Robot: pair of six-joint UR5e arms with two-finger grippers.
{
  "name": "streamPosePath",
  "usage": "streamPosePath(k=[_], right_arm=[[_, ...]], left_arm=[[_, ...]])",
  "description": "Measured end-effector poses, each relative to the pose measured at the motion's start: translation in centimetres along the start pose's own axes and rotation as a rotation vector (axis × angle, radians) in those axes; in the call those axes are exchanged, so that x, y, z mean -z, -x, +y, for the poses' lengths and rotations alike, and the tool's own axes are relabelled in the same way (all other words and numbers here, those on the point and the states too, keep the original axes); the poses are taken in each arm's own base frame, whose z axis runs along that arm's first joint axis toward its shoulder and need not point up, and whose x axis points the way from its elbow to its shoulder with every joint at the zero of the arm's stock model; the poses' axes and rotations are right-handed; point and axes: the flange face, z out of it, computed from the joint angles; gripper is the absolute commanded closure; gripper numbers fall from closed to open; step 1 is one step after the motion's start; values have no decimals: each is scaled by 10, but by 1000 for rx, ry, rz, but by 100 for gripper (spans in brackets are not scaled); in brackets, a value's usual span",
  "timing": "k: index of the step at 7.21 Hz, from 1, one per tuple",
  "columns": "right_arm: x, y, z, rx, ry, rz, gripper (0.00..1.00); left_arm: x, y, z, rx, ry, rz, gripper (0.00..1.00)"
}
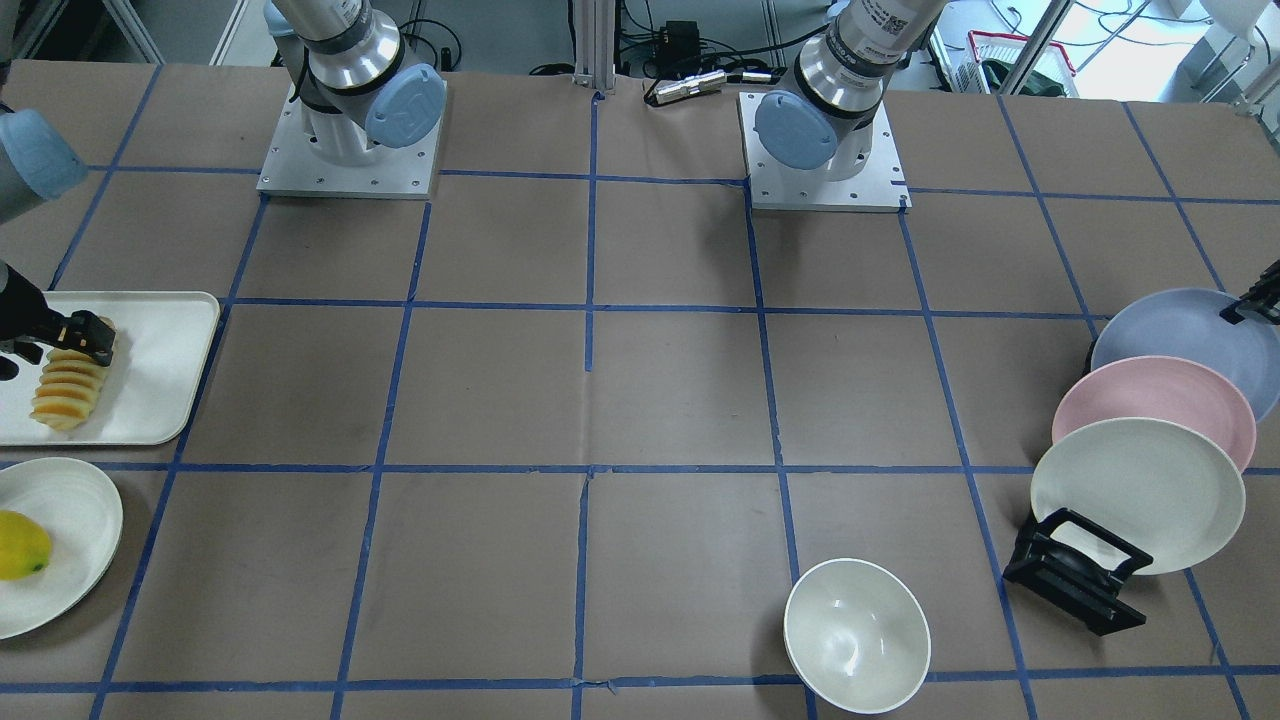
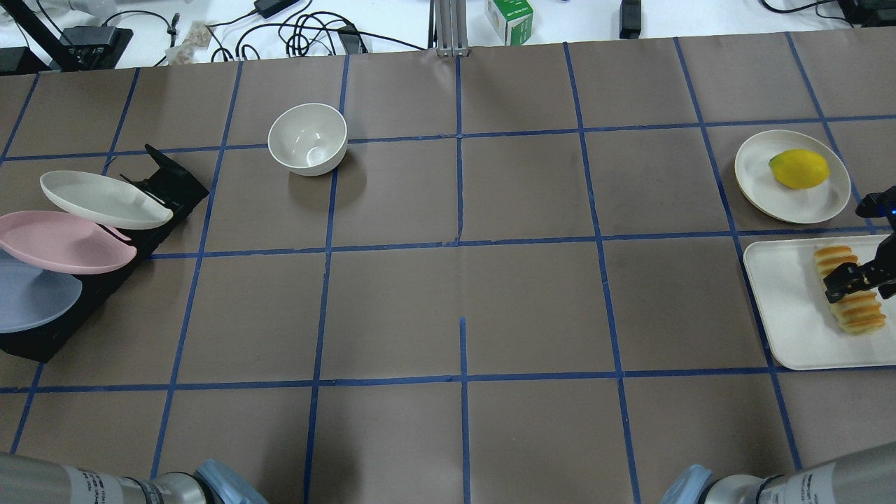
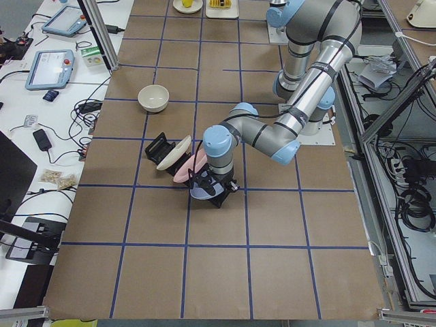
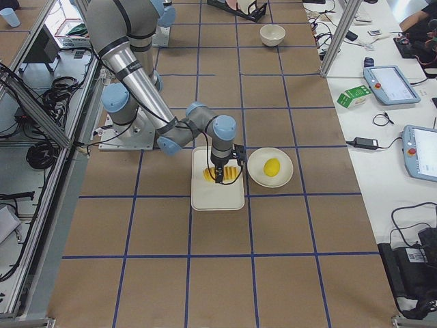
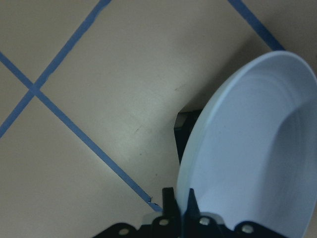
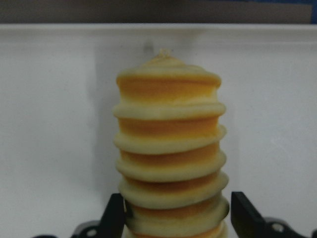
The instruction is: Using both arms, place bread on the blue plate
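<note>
The bread (image 1: 65,390) lies on a white tray (image 1: 150,350), seen in the overhead view (image 2: 857,308) at the right edge. My right gripper (image 2: 848,278) is down on the loaf's end. In the right wrist view the fingers (image 6: 116,215) are open on both sides of the bread (image 6: 171,148). The blue plate (image 1: 1180,340) stands tilted at the end of a black rack (image 1: 1075,575). My left gripper (image 5: 179,203) is shut on the rim of the blue plate (image 5: 257,158).
A pink plate (image 1: 1150,400) and a cream plate (image 1: 1140,490) stand in the same rack beside the blue one. A white bowl (image 1: 855,635) sits near the operators' edge. A yellow lemon (image 1: 20,545) lies on a small white plate (image 1: 70,520) next to the tray.
</note>
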Motion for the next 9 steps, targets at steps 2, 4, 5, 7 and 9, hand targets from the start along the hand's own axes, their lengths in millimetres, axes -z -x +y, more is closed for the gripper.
streamPosePath(k=[2,4,5,7,9], right_arm=[[1,0,0,-6,2,-3,100],[9,1,0,-7,-4,3,100],[20,1,-2,-3,-16,0,100],[57,2,-8,8,-30,-35,100],[103,12,-23,48,-31,-43,100]], left_arm=[[30,2,12,-14,28,4,100],[57,7,32,-28,101,2,100],[71,8,49,-33,148,-5,100],[84,-9,85,-24,247,39,100],[80,-68,126,2,329,140,100]])
